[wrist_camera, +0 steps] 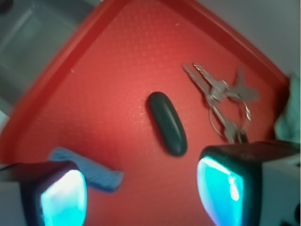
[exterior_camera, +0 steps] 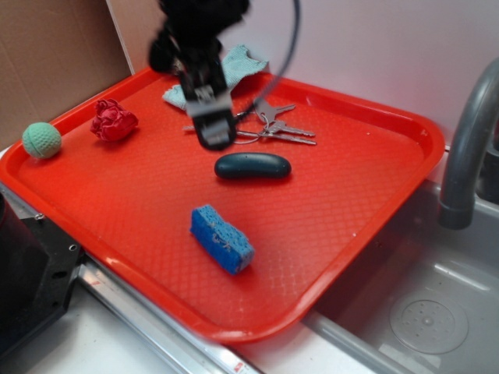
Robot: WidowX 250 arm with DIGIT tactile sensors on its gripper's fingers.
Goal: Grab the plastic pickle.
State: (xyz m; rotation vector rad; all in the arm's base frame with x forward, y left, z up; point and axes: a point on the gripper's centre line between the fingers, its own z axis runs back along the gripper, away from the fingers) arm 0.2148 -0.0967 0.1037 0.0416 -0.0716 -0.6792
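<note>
The plastic pickle (exterior_camera: 253,166) is a dark teal oval lying flat near the middle of the red tray (exterior_camera: 359,195). In the wrist view the plastic pickle (wrist_camera: 167,123) lies ahead of the fingers, slanted, untouched. My gripper (exterior_camera: 212,131) hangs above the tray just behind and left of the pickle, pointing down. In the wrist view the gripper (wrist_camera: 141,193) is open, with bare tray and one end of the blue sponge between its two pads (wrist_camera: 220,188).
A blue sponge (exterior_camera: 222,238) lies in front of the pickle, a bunch of keys (exterior_camera: 274,128) behind it. A pale blue cloth (exterior_camera: 234,70), a red crumpled object (exterior_camera: 114,121) and a pale green ball (exterior_camera: 41,140) sit toward the back left. A sink and grey faucet (exterior_camera: 468,148) stand right.
</note>
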